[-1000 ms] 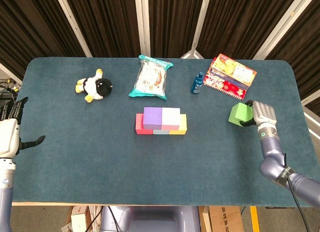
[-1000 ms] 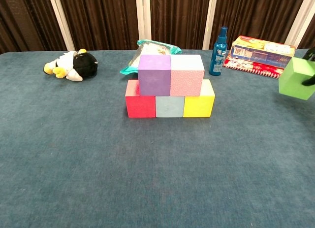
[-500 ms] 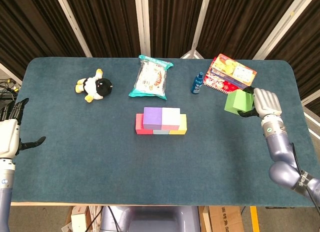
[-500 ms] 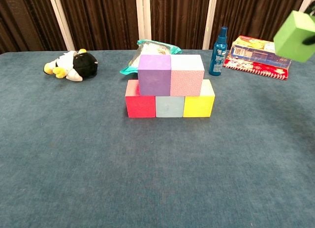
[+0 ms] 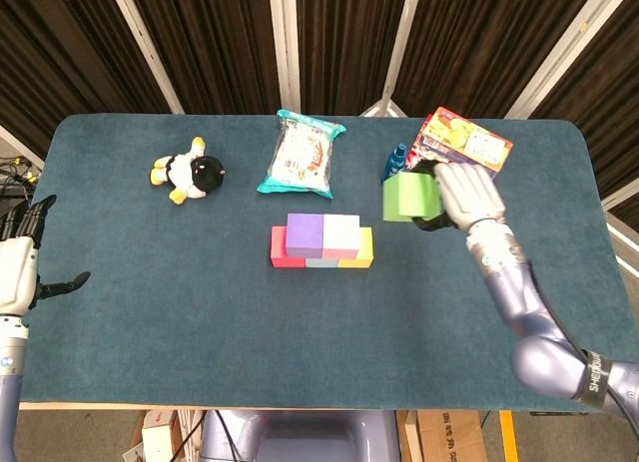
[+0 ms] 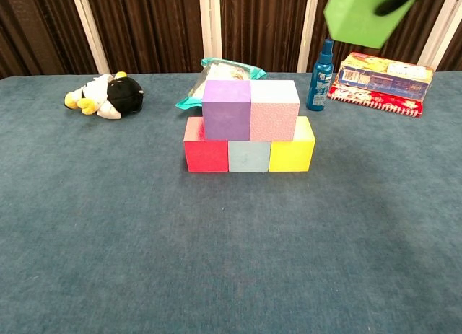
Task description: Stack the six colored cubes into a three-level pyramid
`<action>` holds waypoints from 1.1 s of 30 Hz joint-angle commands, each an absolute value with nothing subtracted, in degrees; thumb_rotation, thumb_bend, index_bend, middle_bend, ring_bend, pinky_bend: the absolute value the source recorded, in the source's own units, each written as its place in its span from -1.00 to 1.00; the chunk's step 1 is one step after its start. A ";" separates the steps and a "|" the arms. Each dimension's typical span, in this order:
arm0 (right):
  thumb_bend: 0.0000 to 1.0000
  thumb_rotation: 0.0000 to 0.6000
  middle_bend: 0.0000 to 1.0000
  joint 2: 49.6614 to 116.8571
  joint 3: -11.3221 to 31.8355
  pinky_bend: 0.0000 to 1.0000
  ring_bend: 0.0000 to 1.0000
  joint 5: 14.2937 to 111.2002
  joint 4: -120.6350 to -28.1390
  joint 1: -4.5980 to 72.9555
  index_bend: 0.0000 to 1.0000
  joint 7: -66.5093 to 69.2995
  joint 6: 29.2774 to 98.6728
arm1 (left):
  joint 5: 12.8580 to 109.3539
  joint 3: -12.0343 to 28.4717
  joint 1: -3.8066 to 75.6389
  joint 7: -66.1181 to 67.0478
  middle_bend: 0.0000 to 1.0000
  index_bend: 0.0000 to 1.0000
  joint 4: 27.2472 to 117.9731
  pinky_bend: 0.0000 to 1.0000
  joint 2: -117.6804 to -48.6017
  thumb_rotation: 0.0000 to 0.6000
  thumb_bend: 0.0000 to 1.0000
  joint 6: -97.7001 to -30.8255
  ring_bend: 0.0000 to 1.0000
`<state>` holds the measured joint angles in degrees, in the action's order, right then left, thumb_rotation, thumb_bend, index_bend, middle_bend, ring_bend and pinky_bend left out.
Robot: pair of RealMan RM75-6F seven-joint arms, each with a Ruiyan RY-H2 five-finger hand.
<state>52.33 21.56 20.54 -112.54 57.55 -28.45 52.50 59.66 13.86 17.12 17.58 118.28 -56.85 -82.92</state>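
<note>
Holding the green cube [image 5: 408,197] is the right robot hand [image 5: 461,195], fingers wrapped on its far side, cube lifted off the tabletop [image 5: 180,312]. In the chest view the cube sits at the top edge, tilted, above and right of the stack.

Stack is down-left of that robot hand, well apart from it: bottom row red cube [image 6: 206,151], grey-blue cube [image 6: 249,156], yellow cube [image 6: 292,153], touching side by side; second row purple cube [image 6: 226,109] and pink cube [image 6: 273,109], touching, resting on the bottom three. Nothing on the second row.

Just behind the held cube: blue spray bottle [image 6: 320,77], upright, partly hidden by the cube in the head view. Right of the bottle, behind the right robot hand: colourful snack boxes [image 5: 465,141], flat on the tabletop. Further left along the far side: teal snack bag [image 5: 300,155], then a black-and-white plush toy [image 5: 188,171] lying on its side.

Left robot hand [image 5: 22,261] is at the tabletop's left edge, far from everything, fingers spread, holding nothing.
</note>
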 commanded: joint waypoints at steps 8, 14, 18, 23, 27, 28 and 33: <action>-0.47 1.00 0.06 59.58 21.94 -0.12 0.02 0.34 -114.72 74.06 -0.11 -41.72 61.04 | 59.25 14.26 16.89 15.61 -0.82 -0.98 118.72 -0.92 -55.63 1.00 -0.73 -82.18 -0.97; -0.47 1.00 0.06 64.63 22.92 -0.12 0.02 -12.82 -111.30 81.91 -0.11 -48.19 66.30 | 59.01 14.44 16.78 14.28 -0.82 -0.98 118.56 -0.92 -54.98 1.00 -0.73 -81.63 -0.97; -0.47 1.00 0.06 67.40 23.49 -0.12 0.02 -18.78 -107.60 85.41 -0.11 -52.52 68.77 | 58.70 14.46 16.79 13.71 -0.82 -0.98 118.15 -0.92 -54.73 1.00 -0.73 -81.18 -0.97; -0.48 1.00 0.06 69.83 24.27 -0.12 0.02 -22.97 -104.31 87.32 -0.11 -56.14 70.96 | 58.41 14.43 16.84 13.08 -0.82 -0.98 117.83 -0.92 -54.54 1.00 -0.73 -80.62 -0.97; -0.47 1.00 0.06 70.71 25.16 -0.12 0.02 -24.53 -103.38 87.59 -0.11 -57.93 71.54 | 57.95 14.62 16.88 12.38 -0.82 -0.98 117.61 -0.92 -54.33 1.00 -0.73 -80.25 -0.97; -0.47 1.00 0.06 70.89 25.35 -0.12 0.02 -24.75 -103.31 87.63 -0.11 -58.41 71.72 | 57.88 14.65 16.90 12.26 -0.82 -0.98 117.57 -0.92 -54.30 1.00 -0.73 -80.17 -0.97; -0.47 1.00 0.06 71.60 26.69 -0.12 0.02 -25.74 -103.19 87.57 -0.11 -59.84 72.26 | 57.74 14.67 16.93 11.89 -0.82 -0.98 117.62 -0.92 -54.14 1.00 -0.73 -79.96 -0.97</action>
